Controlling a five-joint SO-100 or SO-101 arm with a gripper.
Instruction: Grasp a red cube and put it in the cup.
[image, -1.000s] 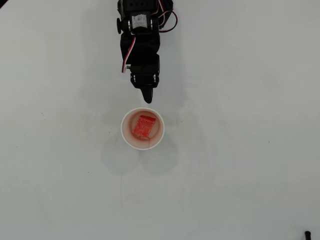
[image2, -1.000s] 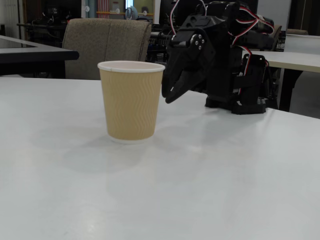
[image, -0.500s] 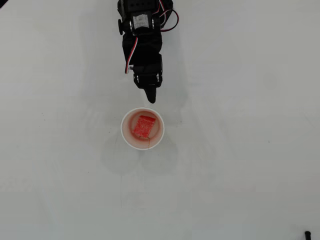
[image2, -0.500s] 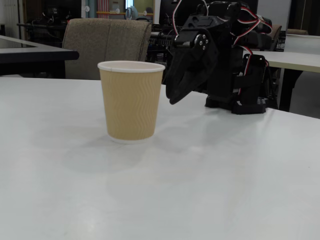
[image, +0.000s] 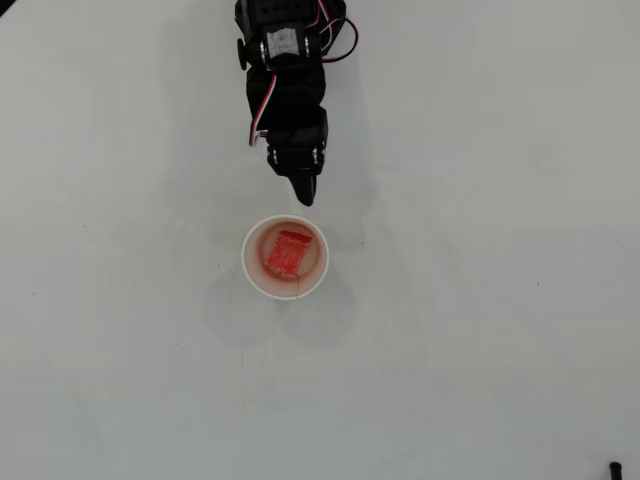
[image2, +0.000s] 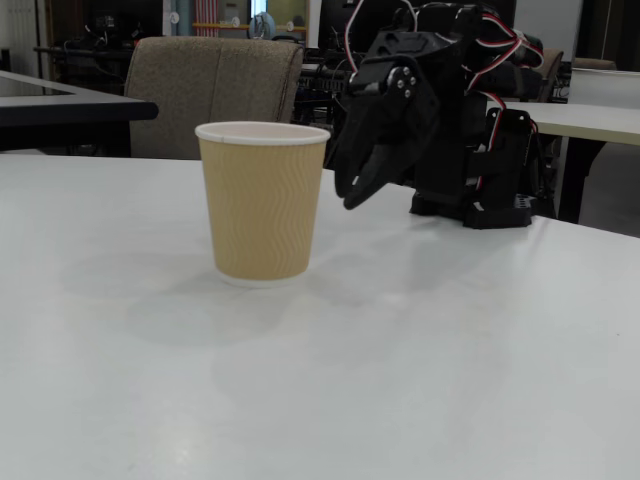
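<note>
My claw (image: 305, 198) hangs empty just beyond the cup (image: 250, 270), tips drawn together, gripping nothing. The cube (image: 288, 251) lies inside the cup, on its floor, tilted a little. I judge the placing done; what remains is only to pull back from the cup without brushing its rim.

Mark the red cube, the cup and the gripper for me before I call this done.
red cube (image: 288, 252): overhead view, on its top face, inside the cup.
cup (image2: 262, 205): fixed view, on its tan ribbed outer wall.
gripper (image: 305, 196): overhead view, at the tips of the closed fingers, just short of the cup's rim.
</note>
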